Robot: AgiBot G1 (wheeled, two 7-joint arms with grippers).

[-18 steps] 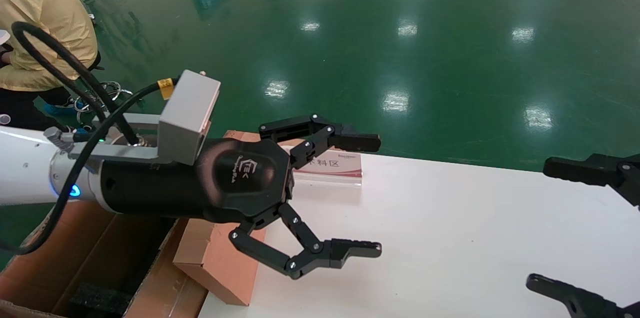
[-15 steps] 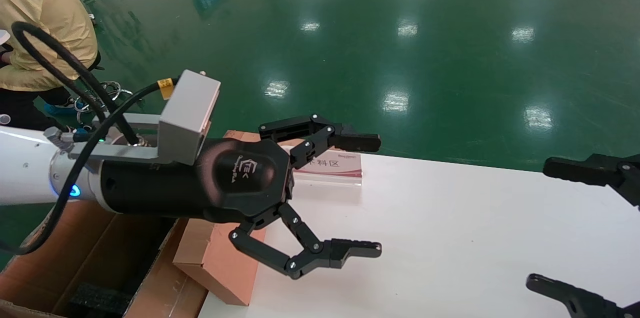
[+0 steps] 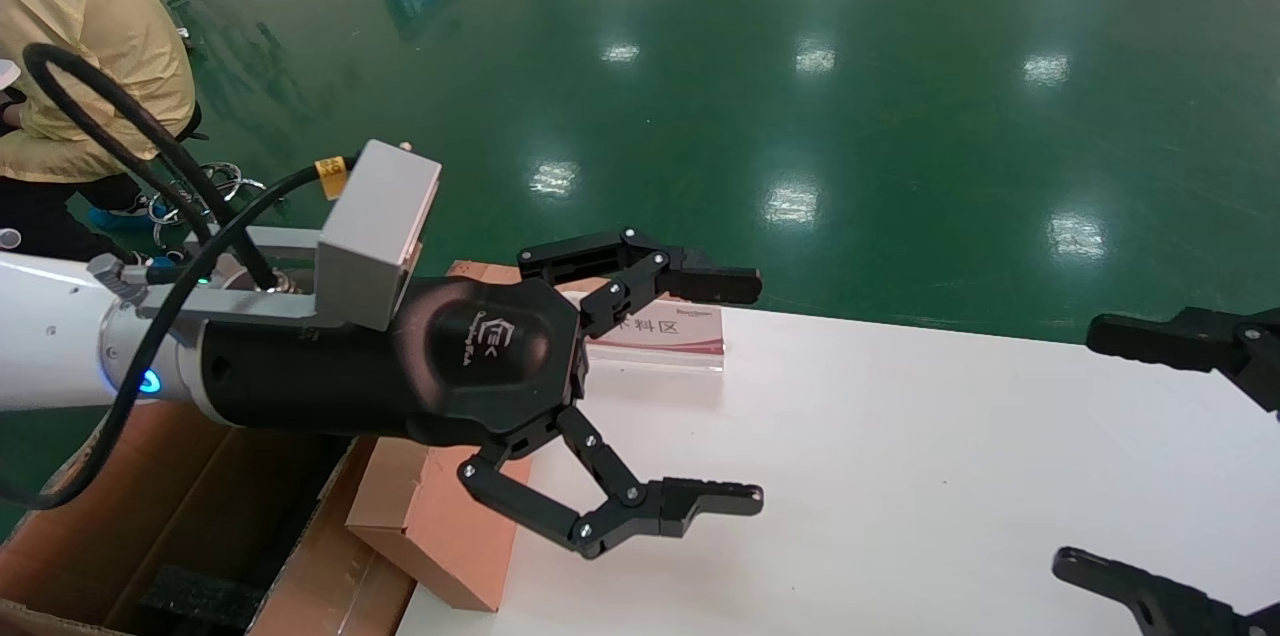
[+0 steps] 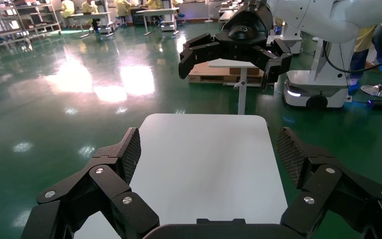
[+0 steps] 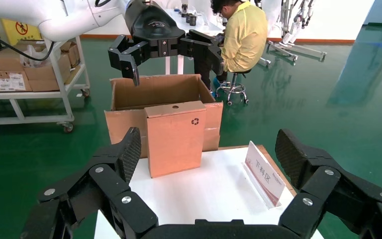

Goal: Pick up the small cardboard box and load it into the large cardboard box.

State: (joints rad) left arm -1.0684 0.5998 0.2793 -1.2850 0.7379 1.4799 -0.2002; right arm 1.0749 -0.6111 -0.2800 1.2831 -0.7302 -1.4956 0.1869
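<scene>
Left claw [image 3: 715,391] hangs over the white bench [image 3: 900,476], jaws spread wide, nothing between them. Right claw [image 3: 1130,446] sits at the bench's right edge, also wide and empty.

Key relation: the small orange-brown corrugated carton [image 3: 440,516] with recycling mark and finger hole stands upright at the bench's left end, long axis vertical. From the head view it's behind and below the left claw's palm, back toward the wrist; the fingers point past it, away. The left wrist view shows only bare bench and the right claw opposite, no carton. Left arm is clearly nearer; my read is it has to pull back and re-aim before any grasp.

Right wrist view sees the small carton [image 5: 175,137] face-on across the bench, the left claw [image 5: 166,50] above it.

The large open-flapped brown cardboard box [image 3: 180,536] sits just off the bench's left end, directly behind the small carton with its rim above the bench top. Inside: black foam padding [image 3: 195,596] on the floor; otherwise looks empty as far as visible.

Small red-and-white sign stand [image 3: 660,331] near the bench's far edge, beside the upper finger.
</scene>
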